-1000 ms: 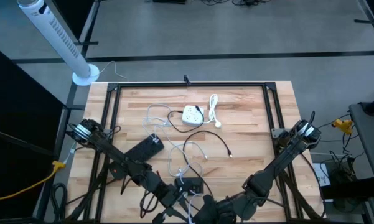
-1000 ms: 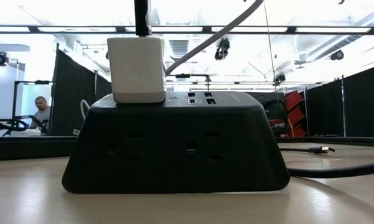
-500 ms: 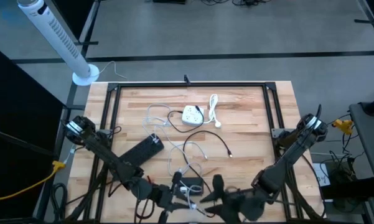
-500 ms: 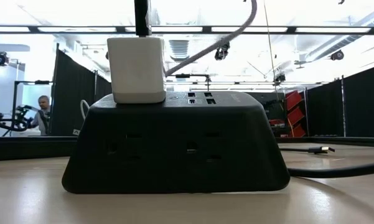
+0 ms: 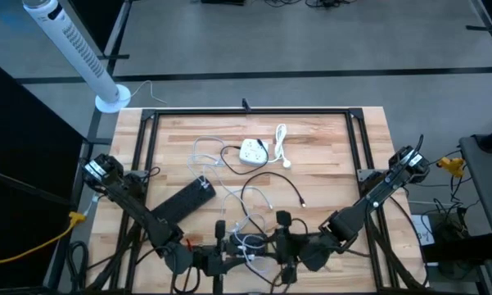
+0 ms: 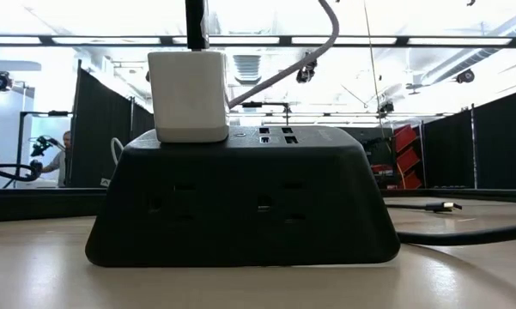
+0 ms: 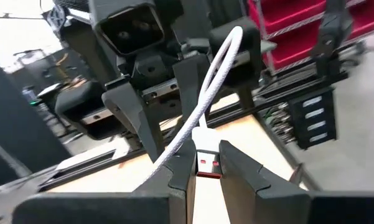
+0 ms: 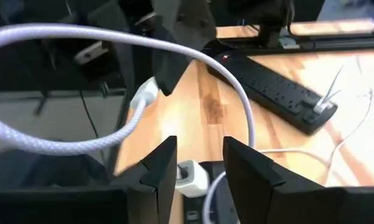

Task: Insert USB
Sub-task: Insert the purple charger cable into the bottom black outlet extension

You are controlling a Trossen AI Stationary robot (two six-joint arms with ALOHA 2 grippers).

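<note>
Two grippers shown | left gripper (image 7: 205,167) pinching USB plug (image 7: 206,163), lifted for alignment | right gripper (image 8: 199,163) spread, cable (image 8: 174,46) unheld | black hub (image 6: 242,199) below

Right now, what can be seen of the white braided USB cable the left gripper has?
The white braided cable ends in a metal USB-A plug with a red insert, pinched in the left gripper. From the plug it arcs up and away; the right wrist view shows it looping past the right gripper, which stands open near the table's front edge.
</note>
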